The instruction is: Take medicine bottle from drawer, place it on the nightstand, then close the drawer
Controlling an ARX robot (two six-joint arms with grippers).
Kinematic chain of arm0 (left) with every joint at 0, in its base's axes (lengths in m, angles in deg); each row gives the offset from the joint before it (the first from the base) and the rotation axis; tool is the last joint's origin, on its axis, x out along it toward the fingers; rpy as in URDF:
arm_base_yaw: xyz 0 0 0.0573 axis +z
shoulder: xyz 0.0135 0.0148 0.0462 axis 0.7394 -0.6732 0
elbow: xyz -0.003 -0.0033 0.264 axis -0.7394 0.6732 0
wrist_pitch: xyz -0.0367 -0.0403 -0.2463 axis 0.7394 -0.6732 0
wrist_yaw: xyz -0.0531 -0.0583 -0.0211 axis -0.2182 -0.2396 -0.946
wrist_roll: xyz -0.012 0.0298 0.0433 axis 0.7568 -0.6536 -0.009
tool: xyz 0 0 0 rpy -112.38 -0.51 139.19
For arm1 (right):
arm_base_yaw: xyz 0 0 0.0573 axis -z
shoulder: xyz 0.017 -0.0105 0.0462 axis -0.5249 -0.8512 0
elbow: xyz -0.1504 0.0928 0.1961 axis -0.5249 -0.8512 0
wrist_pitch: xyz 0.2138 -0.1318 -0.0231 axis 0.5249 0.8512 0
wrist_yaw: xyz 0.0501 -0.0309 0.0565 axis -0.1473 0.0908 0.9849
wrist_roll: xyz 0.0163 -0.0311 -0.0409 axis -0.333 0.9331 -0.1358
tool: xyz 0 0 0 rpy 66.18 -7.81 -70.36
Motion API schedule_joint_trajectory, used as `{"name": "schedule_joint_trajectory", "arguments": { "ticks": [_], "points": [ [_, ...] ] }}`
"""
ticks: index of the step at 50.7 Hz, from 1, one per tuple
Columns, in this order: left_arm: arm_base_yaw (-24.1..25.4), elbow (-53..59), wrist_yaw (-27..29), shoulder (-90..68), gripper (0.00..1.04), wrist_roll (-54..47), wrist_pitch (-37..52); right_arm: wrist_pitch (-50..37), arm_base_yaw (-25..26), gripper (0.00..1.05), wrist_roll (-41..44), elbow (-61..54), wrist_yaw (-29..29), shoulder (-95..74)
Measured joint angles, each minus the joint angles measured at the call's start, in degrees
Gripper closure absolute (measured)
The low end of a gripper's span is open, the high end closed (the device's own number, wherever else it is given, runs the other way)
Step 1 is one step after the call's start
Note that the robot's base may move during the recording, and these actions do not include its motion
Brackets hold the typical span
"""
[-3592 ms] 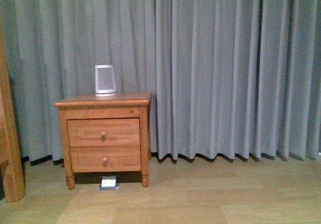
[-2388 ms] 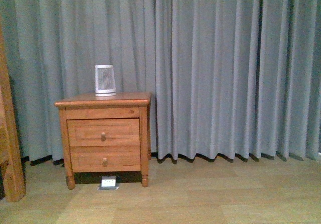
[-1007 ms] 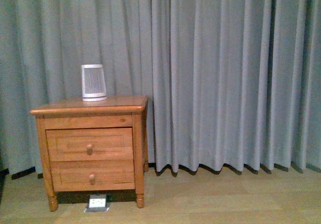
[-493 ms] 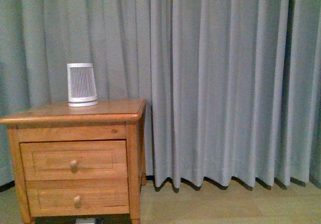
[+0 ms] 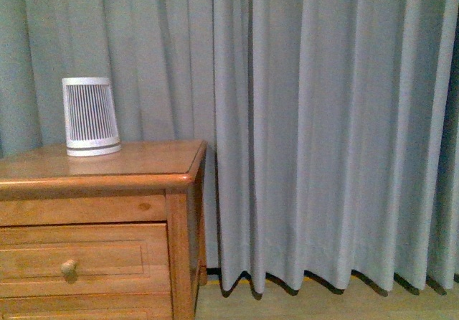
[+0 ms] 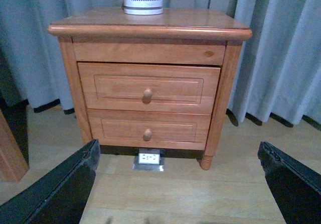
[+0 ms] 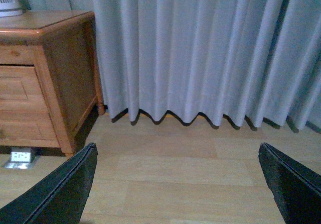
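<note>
The nightstand (image 5: pixel 107 163) fills the lower left of the front view, and its drawer (image 5: pixel 86 259) is shut, with a round knob (image 5: pixel 69 267). The medicine bottle is hidden. The left wrist view faces the nightstand (image 6: pixel 150 25) head on, showing the drawer (image 6: pixel 149 87) above the lower drawer (image 6: pixel 148 129). My left gripper (image 6: pixel 179 151) is open and empty, well short of the cabinet. My right gripper (image 7: pixel 176 151) is open over bare floor, to the right of the nightstand (image 7: pixel 60 83).
A white ribbed device (image 5: pixel 90 116) stands at the back of the nightstand top. Grey curtains (image 5: pixel 323 133) hang behind and to the right. A floor socket (image 6: pixel 149 158) sits under the cabinet. A wooden post (image 6: pixel 10 153) stands to its left.
The front view has closed in on the nightstand, which has grown and slid to the lower left. Both drawers stay shut and the ribbed device has not moved.
</note>
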Motion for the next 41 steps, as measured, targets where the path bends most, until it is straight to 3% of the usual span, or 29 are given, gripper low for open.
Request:
{"name": "schedule_joint_trajectory", "arguments": {
  "ticks": [3, 6, 17, 24, 41],
  "points": [
    [0.7, -1.2, -0.8, -4.6, 0.07, 2.3, -1.7, 0.0, 0.0, 0.07, 0.0, 0.0, 0.0, 0.0],
    [1.9, -1.4, -1.3, -12.2, 0.07, 3.4, 3.1, 0.0, 0.0, 0.07, 0.0, 0.0, 0.0, 0.0],
    [2.4, -9.3, 0.8, -50.0, 0.07, 3.6, 38.6, 0.0, 0.0, 0.07, 0.0, 0.0, 0.0, 0.0],
    [1.3, -19.4, 4.0, -74.0, 0.07, 3.5, 54.9, 0.0, 0.0, 0.07, 0.0, 0.0, 0.0, 0.0],
    [-1.0, -47.1, 4.9, -117.0, 0.07, 0.0, 68.5, 0.0, 0.0, 0.07, 0.0, 0.0, 0.0, 0.0]
  ]
}}
